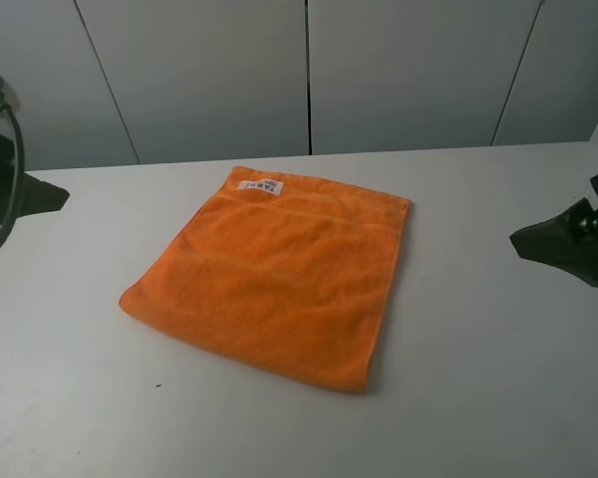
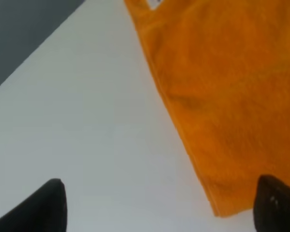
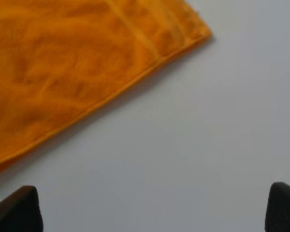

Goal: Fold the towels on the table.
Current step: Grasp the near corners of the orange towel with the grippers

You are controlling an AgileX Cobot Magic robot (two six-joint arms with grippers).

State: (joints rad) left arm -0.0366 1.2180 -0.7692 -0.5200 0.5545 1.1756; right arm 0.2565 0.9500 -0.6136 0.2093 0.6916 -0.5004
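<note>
The bright orange towel [image 1: 274, 274] lies flat on the white table [image 1: 478, 349], near its middle, with its small white label [image 1: 260, 185] at the far corner. It also shows in the left wrist view [image 2: 222, 92] and the right wrist view [image 3: 72, 63]. My left gripper [image 2: 159, 208] is open and empty, off the towel's left side above bare table. My right gripper [image 3: 154, 212] is open and empty, off the towel's right side. Neither touches the towel.
Grey wall panels [image 1: 309, 70] stand behind the table's far edge. The left arm [image 1: 10, 189] sits at the left edge and the right arm [image 1: 573, 239] at the right edge of the high view.
</note>
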